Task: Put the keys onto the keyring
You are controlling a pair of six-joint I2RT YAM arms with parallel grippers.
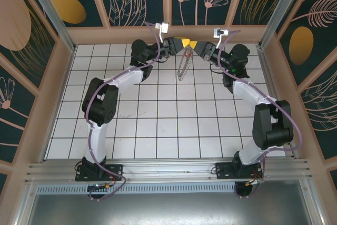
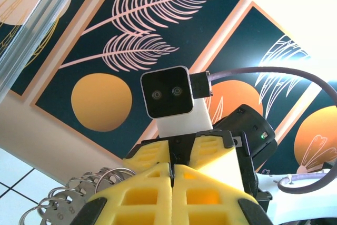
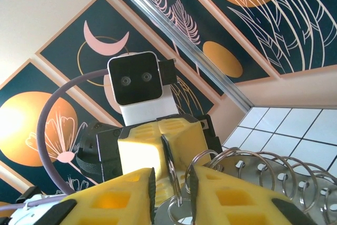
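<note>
We saw the keyring [image 1: 182, 67] at the upper middle of the top view. It hung as a thin, narrow hoop above the white tiled table [image 1: 158, 114], from the spot where the 2 arms met in front of the back wall. We could not make out a key on it at that size.

In the left wrist view its silvery loops [image 2: 89, 193] fanned out at the lower left, just beside the yellow fingers. In the right wrist view they ran in a row across the lower right [image 3: 263, 175].

The left gripper [image 1: 181, 44] was closed. Its 2 yellow fingers met along a seam with no gap [image 2: 171, 175], and the hoop seemed pinched there.

The right gripper [image 1: 196, 48] faced it, tip to tip. Its fingers stood slightly apart [image 3: 172, 175], with 1 thin metal loop upright in the narrow gap and not pressed by either pad.

Each wrist view looked straight at the other arm. The right arm's camera [image 2: 168, 94] sat at the centre of one view, and the left arm's camera [image 3: 136, 80] sat left of centre in the other.
</note>
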